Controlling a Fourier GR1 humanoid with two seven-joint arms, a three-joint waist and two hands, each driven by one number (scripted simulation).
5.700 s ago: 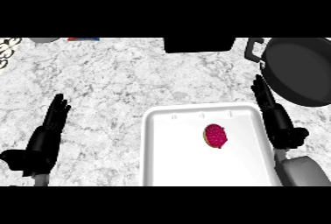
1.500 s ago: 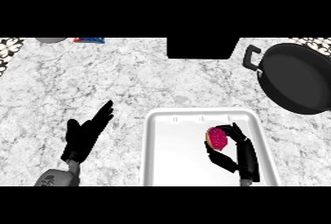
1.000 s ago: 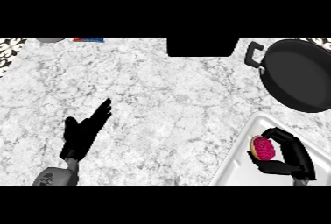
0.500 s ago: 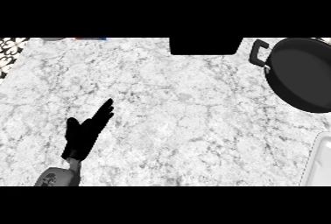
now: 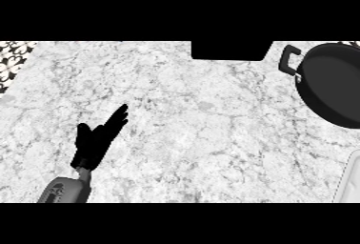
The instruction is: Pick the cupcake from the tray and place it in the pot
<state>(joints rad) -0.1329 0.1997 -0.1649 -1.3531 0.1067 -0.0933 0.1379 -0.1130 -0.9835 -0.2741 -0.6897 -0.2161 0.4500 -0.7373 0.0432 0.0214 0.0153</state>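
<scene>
A white marble worktop [image 5: 204, 124] veined with grey fills nearly the whole head view and is evenly lit, without strong shadows. Beyond its far left corner a strip of black-and-white patterned tile [image 5: 14, 59] is seen. At the far edge a black rectangular recess [image 5: 231, 50] is cut in.

Bright, even, shadowless light; no glare

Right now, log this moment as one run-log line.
left hand: open, resting over counter | right hand: out of view | cupcake: out of view | pot: empty, upper right | tray: edge showing, lower right
</scene>
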